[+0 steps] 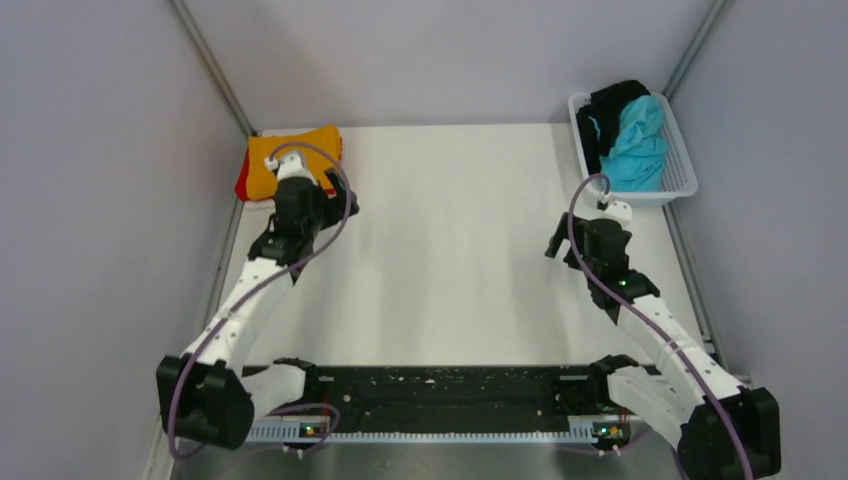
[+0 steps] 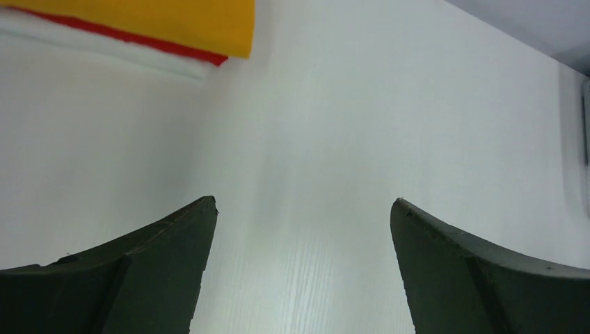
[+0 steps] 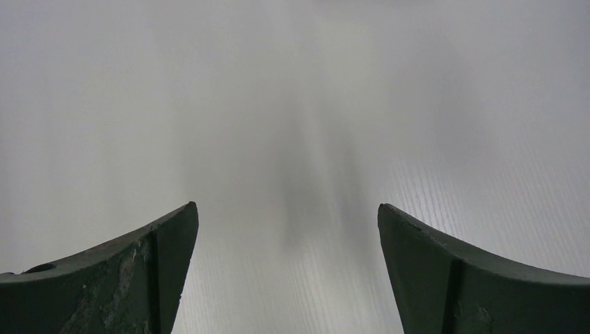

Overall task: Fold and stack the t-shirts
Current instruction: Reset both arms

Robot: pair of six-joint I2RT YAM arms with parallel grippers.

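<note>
**Top external: tangled pair in the basket risks a double grab**

Orange shirt [image 1: 290, 160] lies folded on red shirt [image 1: 242, 186], far left. Turquoise shirt [image 1: 637, 150] and black shirt [image 1: 610, 105] bunch together in the basket [image 1: 688, 172]. Left gripper [image 2: 303, 209] and right gripper [image 3: 285, 209] stand empty, jaws apart. One pinch may lift both.

The orange-yellow t-shirt [image 1: 265, 165] is laid folded on the red t-shirt [image 1: 242, 186] at the table's [image 1: 450, 250] far-left corner; the turquoise t-shirt [image 1: 635, 150] and black t-shirt [image 1: 610, 105] are bunched in a basket [image 1: 685, 165]
</note>
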